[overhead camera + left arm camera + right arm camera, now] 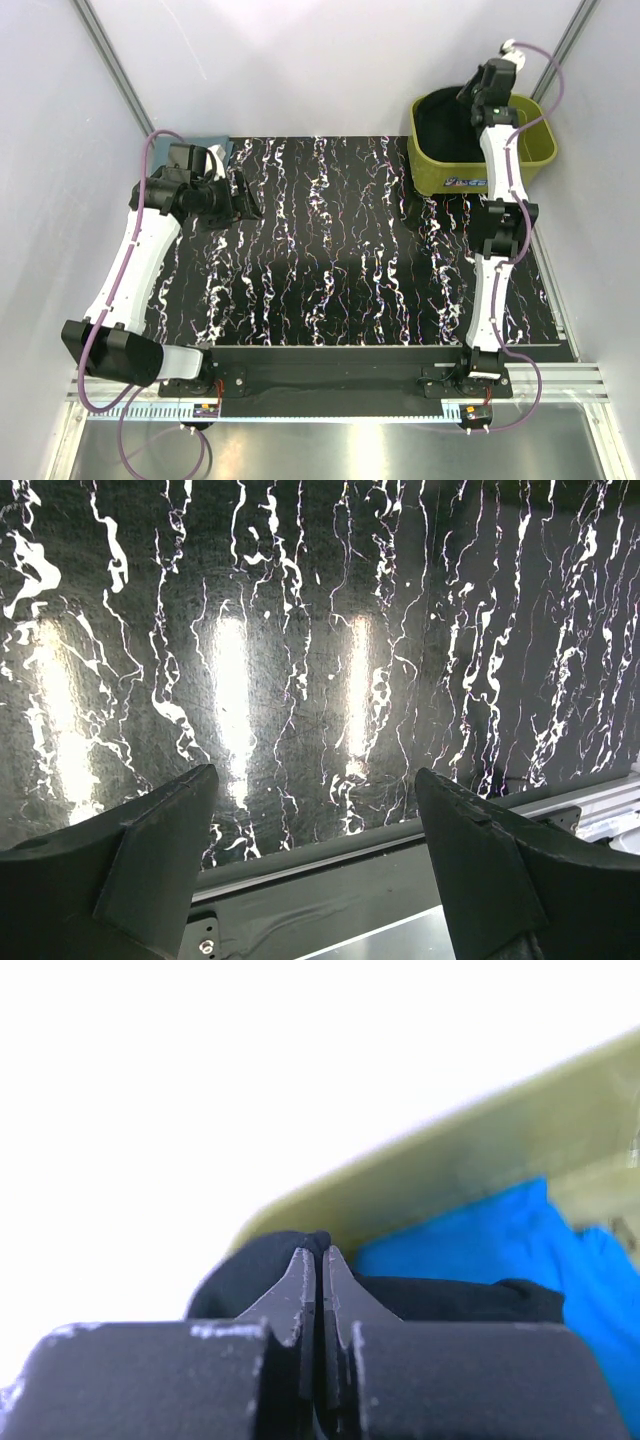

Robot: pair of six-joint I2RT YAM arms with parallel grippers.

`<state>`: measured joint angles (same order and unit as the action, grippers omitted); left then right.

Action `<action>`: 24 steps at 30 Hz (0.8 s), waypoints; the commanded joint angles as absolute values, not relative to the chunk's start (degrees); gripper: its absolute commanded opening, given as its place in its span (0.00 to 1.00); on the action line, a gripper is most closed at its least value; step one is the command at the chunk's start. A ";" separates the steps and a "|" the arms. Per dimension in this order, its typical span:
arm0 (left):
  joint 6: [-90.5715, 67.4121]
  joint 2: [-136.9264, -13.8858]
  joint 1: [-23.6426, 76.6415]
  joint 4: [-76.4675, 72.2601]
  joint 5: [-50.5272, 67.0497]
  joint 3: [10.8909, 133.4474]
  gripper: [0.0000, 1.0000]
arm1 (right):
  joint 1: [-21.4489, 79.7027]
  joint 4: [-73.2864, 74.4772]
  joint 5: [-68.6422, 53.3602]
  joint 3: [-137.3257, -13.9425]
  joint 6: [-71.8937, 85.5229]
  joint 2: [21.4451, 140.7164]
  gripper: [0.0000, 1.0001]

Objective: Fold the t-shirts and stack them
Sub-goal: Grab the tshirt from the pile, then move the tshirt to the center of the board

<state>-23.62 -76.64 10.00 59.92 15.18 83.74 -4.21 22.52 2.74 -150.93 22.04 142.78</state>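
My right gripper [474, 104] reaches down into the olive-green tub [440, 172] at the back right. In the right wrist view the right gripper [320, 1253] is shut, pinching a fold of the black t-shirt [250, 1272], which bulges at the tips. The black t-shirt [447, 126] fills the tub's inside. A turquoise-blue t-shirt [520, 1240] lies behind it against the tub wall [450, 1175]. A slate grey-blue t-shirt [216, 147] peeks out at the table's back left corner, behind my left arm. My left gripper [250, 200] [315, 773] hangs open over the marbled tabletop, holding nothing.
The black white-veined tabletop [340, 260] spreads between the two arms. Its near edge and a metal rail [400, 845] show under the left fingers. White walls stand close on the left, back and right.
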 commanded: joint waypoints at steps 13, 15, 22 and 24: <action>-30.14 -54.15 9.67 55.38 17.92 67.16 0.92 | 5.43 16.69 -6.42 -153.20 27.19 113.40 0.00; -30.93 -51.96 9.67 54.58 19.07 65.40 0.92 | 7.64 17.40 -5.97 -151.80 25.84 108.49 0.00; -33.93 -47.11 9.84 52.56 22.68 61.88 0.98 | 10.37 19.07 -12.37 -146.00 36.00 97.48 0.00; -34.01 -46.32 9.84 53.00 23.11 62.40 0.99 | 10.63 19.34 -15.89 -141.09 39.36 93.37 0.00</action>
<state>-32.95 -48.31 10.00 56.01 20.38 61.89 10.72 21.58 -9.96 -145.77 32.38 97.45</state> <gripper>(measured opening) 0.985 0.021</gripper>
